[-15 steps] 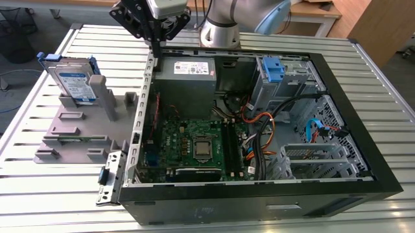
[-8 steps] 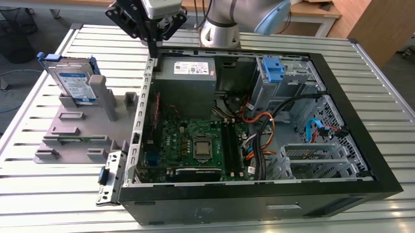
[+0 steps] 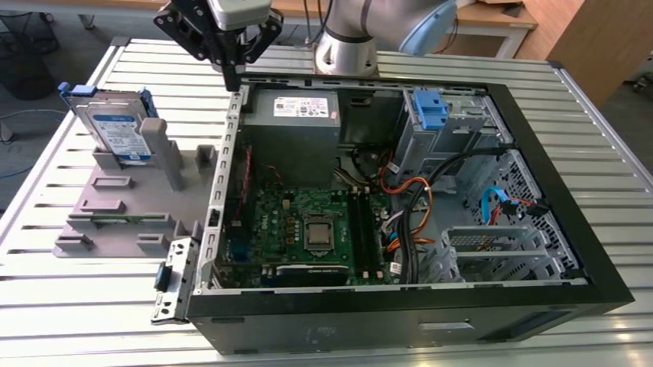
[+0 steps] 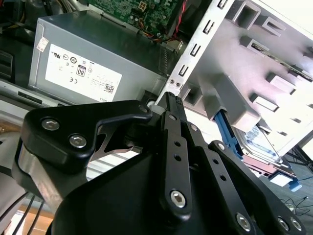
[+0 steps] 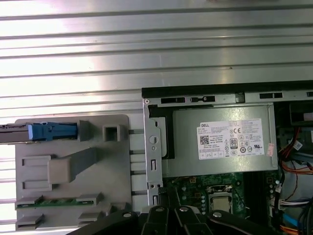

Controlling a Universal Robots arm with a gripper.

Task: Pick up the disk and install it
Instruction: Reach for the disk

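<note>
a: the fingers (image 4: 172, 142) first. we see them pressed together, tip to tip, with nothing between them.

b: agreed, so we judge that the gripper (image 3: 234, 80) carries nothing. it hangs just above the rim of the computer case (image 3: 229, 153), near the power supply (image 3: 296, 111).

a: and the disk (image 3: 115, 128)?

b: it is on the exterior view's left, well apart from the gripper. it stands on edge in the grey holder (image 3: 112, 206) on the slatted table (image 3: 61, 306).

a: why upright, do we think?

b: we think it leaves the upper edge and the blue frame free for a grip from above. the holder's posts keep it from tipping.

a: the case lies on its side with the panel off. we take that as a way to reach the inside from above.

b: yes. at the far corner, beside the power supply, a blue bracket (image 3: 430, 107) sits in the metal bay (image 3: 464, 115).

a: what can't we make out?

b: the disk's lower part is hidden behind a post of the holder. in the first wrist view we see the disk edge-on, and it runs off the picture.

a: and the bay?

b: the cables (image 3: 449, 191) cross in front of it. we cannot tell which slot is free, or how the bracket is fixed.
</note>
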